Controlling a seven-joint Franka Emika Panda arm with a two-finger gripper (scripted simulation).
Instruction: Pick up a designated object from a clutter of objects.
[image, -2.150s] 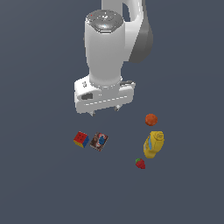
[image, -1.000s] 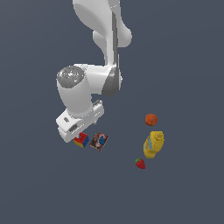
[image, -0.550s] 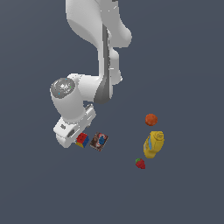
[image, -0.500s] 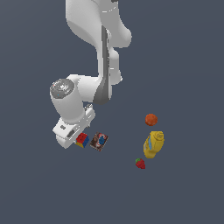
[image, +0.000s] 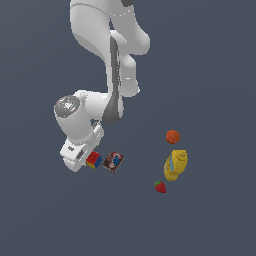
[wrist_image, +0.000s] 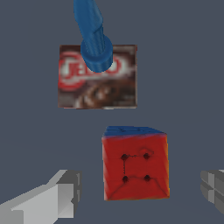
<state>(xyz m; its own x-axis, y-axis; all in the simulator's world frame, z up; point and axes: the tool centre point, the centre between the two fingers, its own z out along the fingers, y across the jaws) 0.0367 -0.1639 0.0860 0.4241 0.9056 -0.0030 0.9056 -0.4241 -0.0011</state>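
Hung low over the table (image: 210, 75) with the end effector (wrist_image: 135, 194) spread wide, one finger (wrist_image: 52, 199) on each side of the Rubik's-style cube (wrist_image: 134, 164) and neither touching it, nothing held. Sat just beyond the cube, the flat dark printed box (wrist_image: 98, 83), partly covered by a blue peg (wrist_image: 94, 39). Lay well apart toward the exterior view's right: strawberry (image: 160, 187), yellow bottle (image: 175, 164), orange ball (image: 172, 136).

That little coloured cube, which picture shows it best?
The wrist view: the cube fills the frame between the open end effector fingers, red face clear. The exterior view shows it small, tucked beside the arm.
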